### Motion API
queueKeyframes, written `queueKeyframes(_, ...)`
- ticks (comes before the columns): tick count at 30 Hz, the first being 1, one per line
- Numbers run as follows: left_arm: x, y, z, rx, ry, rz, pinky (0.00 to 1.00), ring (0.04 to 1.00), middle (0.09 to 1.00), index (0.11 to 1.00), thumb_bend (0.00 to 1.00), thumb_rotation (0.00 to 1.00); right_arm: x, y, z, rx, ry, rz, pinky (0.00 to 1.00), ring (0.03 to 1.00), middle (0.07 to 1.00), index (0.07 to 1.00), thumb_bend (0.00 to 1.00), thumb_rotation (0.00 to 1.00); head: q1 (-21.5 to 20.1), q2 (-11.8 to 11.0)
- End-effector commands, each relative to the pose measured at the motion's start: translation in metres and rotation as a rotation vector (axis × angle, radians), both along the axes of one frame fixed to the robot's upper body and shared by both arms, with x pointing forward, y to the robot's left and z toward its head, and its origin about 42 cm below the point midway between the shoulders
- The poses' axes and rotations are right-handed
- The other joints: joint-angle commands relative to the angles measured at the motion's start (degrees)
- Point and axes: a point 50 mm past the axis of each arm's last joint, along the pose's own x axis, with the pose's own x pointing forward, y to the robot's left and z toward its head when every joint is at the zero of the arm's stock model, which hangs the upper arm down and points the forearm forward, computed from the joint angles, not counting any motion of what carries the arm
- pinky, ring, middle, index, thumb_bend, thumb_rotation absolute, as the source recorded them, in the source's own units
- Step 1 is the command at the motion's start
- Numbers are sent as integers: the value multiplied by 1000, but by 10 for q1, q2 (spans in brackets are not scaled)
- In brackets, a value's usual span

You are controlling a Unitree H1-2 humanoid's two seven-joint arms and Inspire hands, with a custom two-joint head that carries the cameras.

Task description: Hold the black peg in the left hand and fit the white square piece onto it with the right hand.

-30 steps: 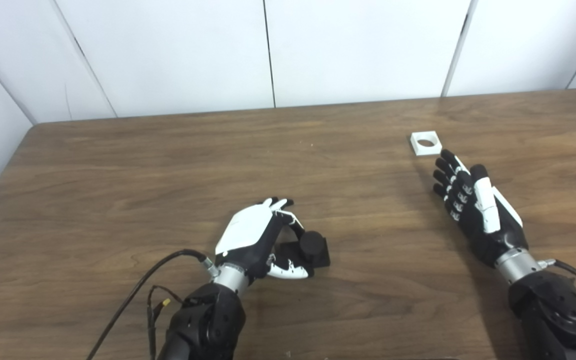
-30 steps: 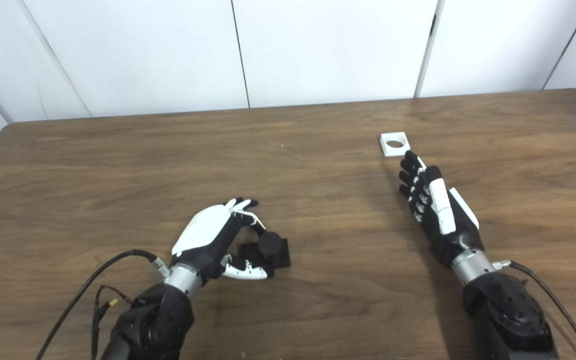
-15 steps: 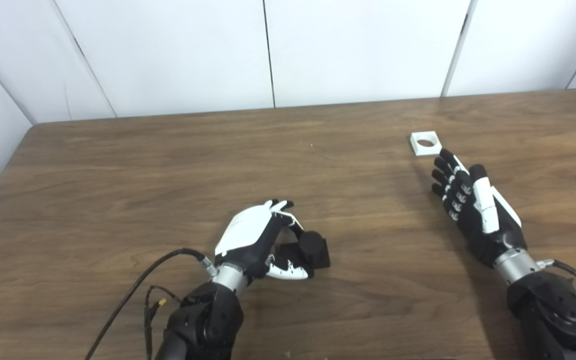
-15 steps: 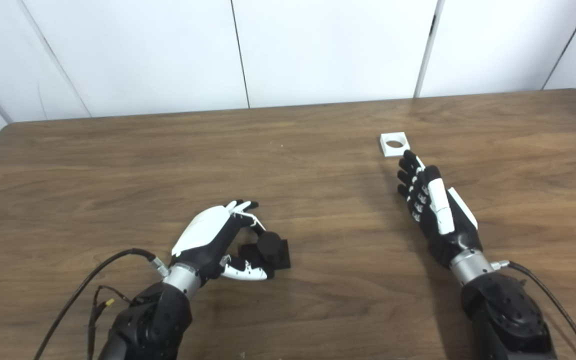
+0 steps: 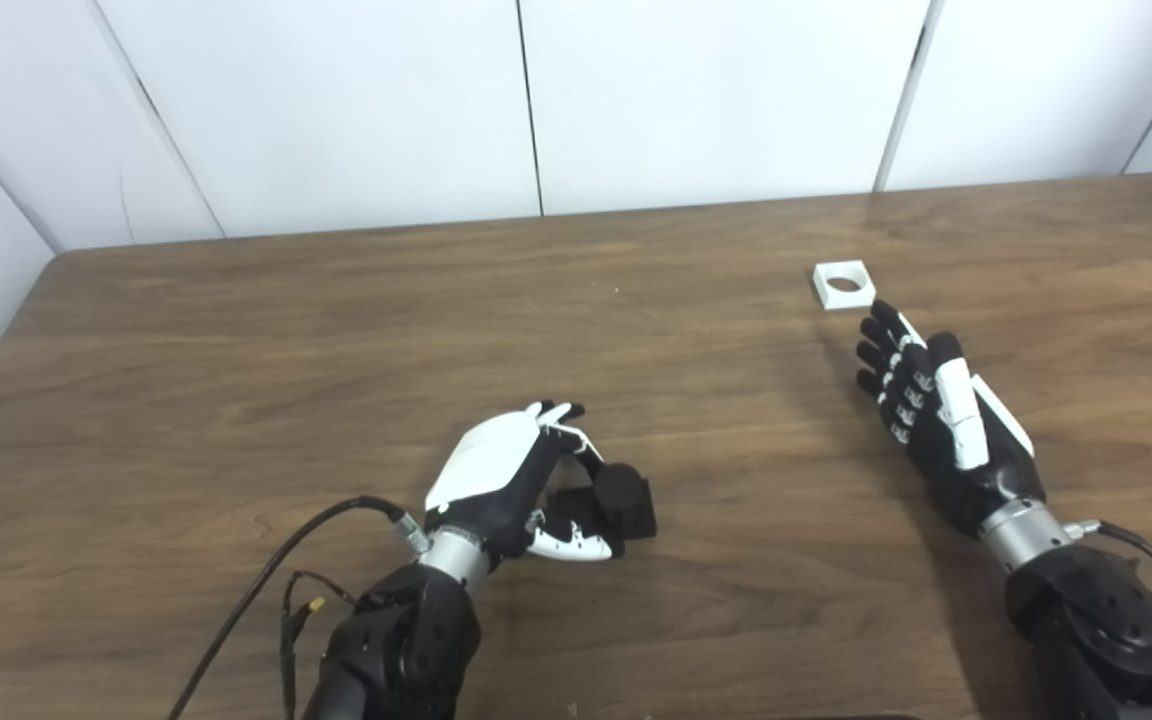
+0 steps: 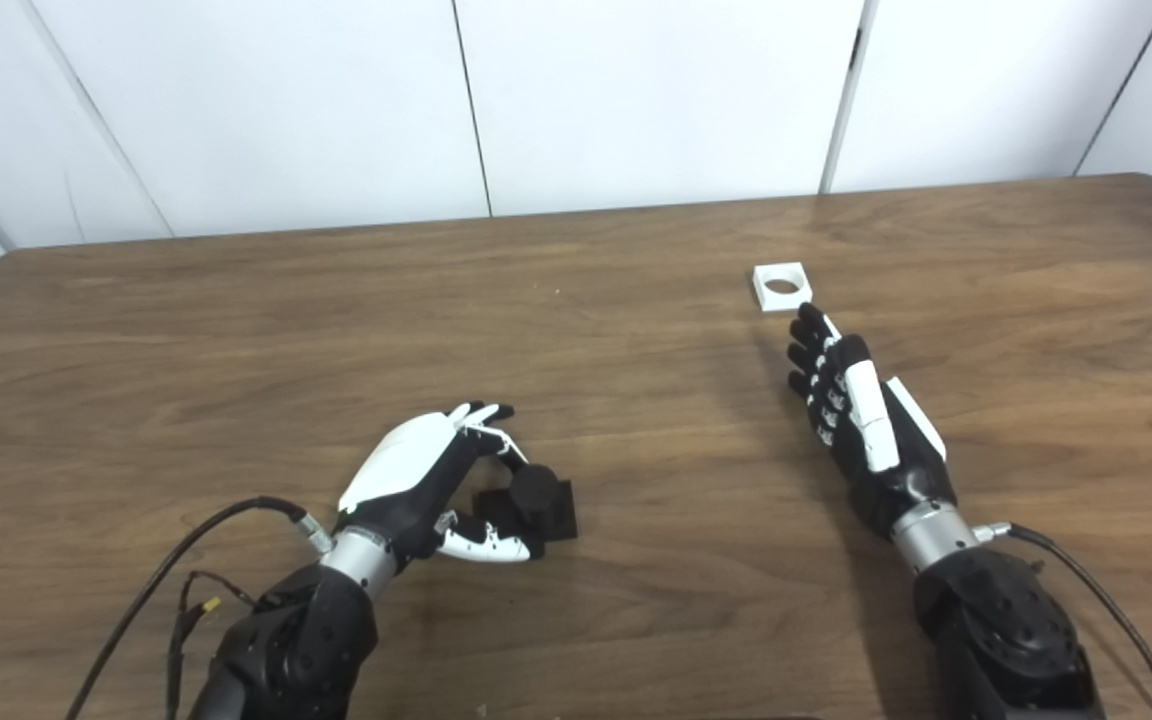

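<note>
Right robot hand [image 5: 936, 415]: empty, fingers straight, tips just short of the square [image 5: 844, 285]; reach on, pinch its outer edges.
Square: flat on the surface [image 5: 336, 330], hole up.
Left robot hand [image 5: 526, 480]: curled round the peg [image 5: 621, 498]; firm that grip first.

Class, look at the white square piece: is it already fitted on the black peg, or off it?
Off. The white square piece lies flat on the table, hole empty, beyond the open right hand.
</note>
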Motion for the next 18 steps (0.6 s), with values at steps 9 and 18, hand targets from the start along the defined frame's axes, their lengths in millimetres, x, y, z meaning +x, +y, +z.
queueKeyframes(9,-4,9,-6,-7,17,-28,1000,1000,955,497,495,80,6,13,13,-5,-76,14,1000,1000,1000,1000,654,1000,-71,-40)
queueKeyframes(18,-7,16,-13,-8,23,-30,1000,1000,955,498,493,81,2,21,9,-25,-70,10,1000,1000,1000,1000,632,1000,-93,-64)
